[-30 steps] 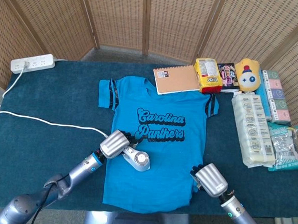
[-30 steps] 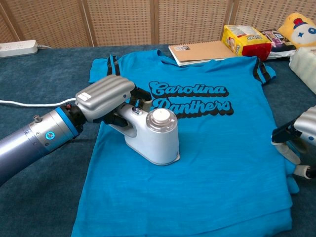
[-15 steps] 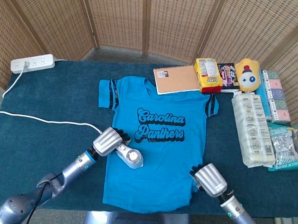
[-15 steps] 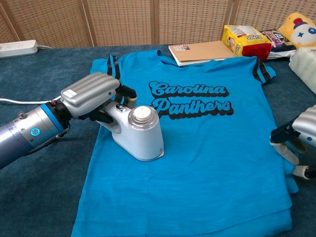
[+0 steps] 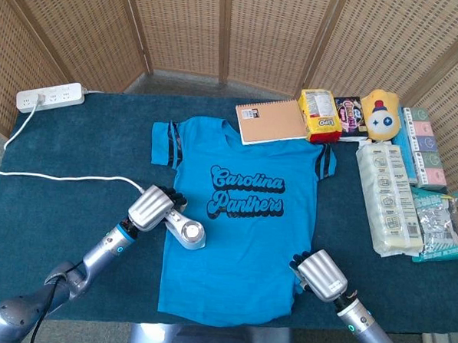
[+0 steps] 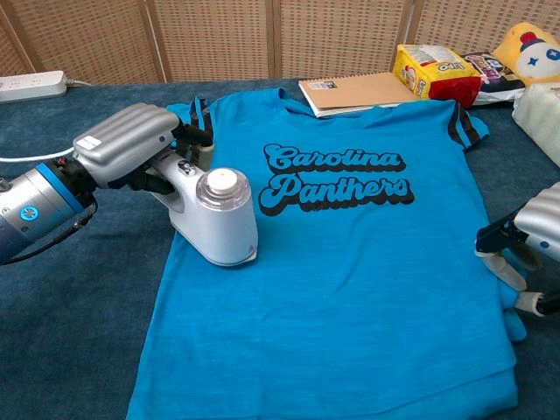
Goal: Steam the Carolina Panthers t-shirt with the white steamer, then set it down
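A blue Carolina Panthers t-shirt (image 5: 245, 226) (image 6: 350, 262) lies flat on the dark blue table. The white steamer (image 5: 186, 231) (image 6: 213, 219) rests on the shirt's left edge, below the left sleeve. My left hand (image 5: 150, 208) (image 6: 127, 149) grips the steamer's handle from the left. My right hand (image 5: 319, 275) (image 6: 529, 241) sits at the shirt's lower right edge, its fingers touching the fabric there; whether it pinches the hem is unclear.
The steamer's white cord (image 5: 59, 179) runs left to a power strip (image 5: 50, 97). A spiral notebook (image 5: 271, 121), snack packs (image 5: 322, 115), a yellow plush toy (image 5: 379, 114) and wrapped packets (image 5: 389, 197) crowd the back right and right side.
My left hand has slid the steamer leftward and up across the shirt, from mid-left of the fabric to its left edge. The right hand has hardly moved.
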`<state>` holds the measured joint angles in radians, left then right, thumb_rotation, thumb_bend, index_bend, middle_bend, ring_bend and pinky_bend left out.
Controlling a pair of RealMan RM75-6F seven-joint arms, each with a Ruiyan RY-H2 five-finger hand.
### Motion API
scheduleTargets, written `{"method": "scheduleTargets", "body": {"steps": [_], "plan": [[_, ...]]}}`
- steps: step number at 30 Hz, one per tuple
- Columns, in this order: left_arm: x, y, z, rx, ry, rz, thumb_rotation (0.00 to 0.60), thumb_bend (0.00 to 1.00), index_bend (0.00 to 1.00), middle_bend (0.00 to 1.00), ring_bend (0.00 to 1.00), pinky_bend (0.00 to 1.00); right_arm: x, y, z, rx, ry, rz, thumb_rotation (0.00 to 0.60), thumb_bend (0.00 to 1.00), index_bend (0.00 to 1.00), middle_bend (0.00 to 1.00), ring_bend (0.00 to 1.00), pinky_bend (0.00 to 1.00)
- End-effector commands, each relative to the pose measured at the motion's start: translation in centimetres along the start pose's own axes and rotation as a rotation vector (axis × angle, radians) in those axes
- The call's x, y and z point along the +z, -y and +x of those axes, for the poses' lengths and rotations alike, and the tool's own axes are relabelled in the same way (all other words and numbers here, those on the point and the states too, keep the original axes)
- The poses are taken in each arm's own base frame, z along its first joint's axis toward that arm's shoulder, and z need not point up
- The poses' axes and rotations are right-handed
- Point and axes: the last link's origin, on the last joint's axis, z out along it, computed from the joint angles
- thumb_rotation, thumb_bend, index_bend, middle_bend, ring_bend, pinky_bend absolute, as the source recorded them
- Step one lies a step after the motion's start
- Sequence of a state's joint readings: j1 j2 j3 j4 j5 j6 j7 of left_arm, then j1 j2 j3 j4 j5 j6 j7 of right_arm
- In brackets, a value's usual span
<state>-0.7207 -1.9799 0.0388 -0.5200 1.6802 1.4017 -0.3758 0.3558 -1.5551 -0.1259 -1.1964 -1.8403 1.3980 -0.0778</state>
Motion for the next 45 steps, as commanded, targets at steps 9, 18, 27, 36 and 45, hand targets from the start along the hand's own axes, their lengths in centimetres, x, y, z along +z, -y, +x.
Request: {"method": "scheduleTargets", "body": {"steps": [9,18,27,36,45], "plan": [[-2.0,1.9,2.9,-0.009,-0.088,0.06,0.6,0.51,0.57,0.66,0.61,0.73,0.3,0.1,0.3,-0.001,-0.01,0.008,0.6,0.44,0.74,0.65,0.7,0.75],[-4.5,4.8,4.1,0.035,-0.069,0.154,0.6,0.5,0.57,0.66,0.61,0.72,1.8,1.0,0.1,0.015,-0.002,0.039,0.6,0.44,0.74,0.65,0.7,0.75],[-5.0,7.3,4.3,0.063,-0.058,0.254,0.6,0.5,0.57,0.66,0.61,0.72,2.4,1.3,0.2,0.02,-0.003,0.038,0.6,0.44,0.74,0.65,0.7,0.75],[-5.0,9.4,4.2,0.079,-0.048,0.342,0.6,0.5,0.57,0.66,0.61,0.72,2.5,1.2,0.3,0.02,0.002,0.027,0.6,0.44,0.74,0.65,0.7,0.75],[-4.5,10.9,4.0,0.069,-0.054,0.436,0.6,0.5,0.57,0.66,0.61,0.72,2.7,0.9,0.4,0.019,0.006,0.013,0.6,0.44,0.74,0.65,0.7,0.75]]}}
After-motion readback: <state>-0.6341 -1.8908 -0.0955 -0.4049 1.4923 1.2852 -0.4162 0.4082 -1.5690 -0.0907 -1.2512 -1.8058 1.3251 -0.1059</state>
